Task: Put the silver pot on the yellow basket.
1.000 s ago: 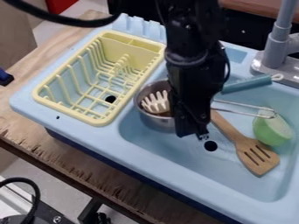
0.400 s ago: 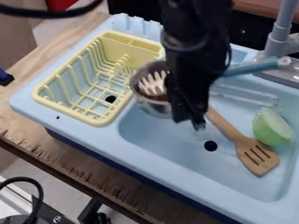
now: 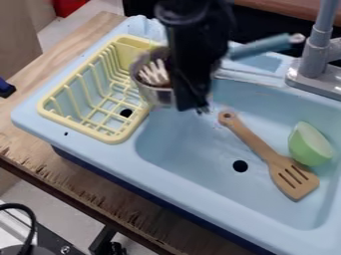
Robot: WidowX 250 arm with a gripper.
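Camera view: from where I stand, the silver pot (image 3: 160,95) is up off the sink (image 3: 193,159), at the basket's right side, overlapping its right rim as I look at it. Not fully over the yellow basket (image 3: 113,139). Pincer (image 3: 199,108) is pinching the silver pot; exact grip spot hidden by the black arm (image 3: 196,50). Pale pronged utensil head (image 3: 154,73) sits in the pot. Blue handle (image 3: 263,46) sticks out past the arm, right of the basket, tilted up at its far end. Thin wire handle (image 3: 250,76) just below it, blurred. Wooden spatula (image 3: 258,145) lies in the basin, right of the basket, slotted end away from it. Green cup-like thing (image 3: 311,144) near that end, well apart from the basket. Grey faucet (image 3: 312,60) farther right of the basket. Wooden worktop (image 3: 80,183) under it all.
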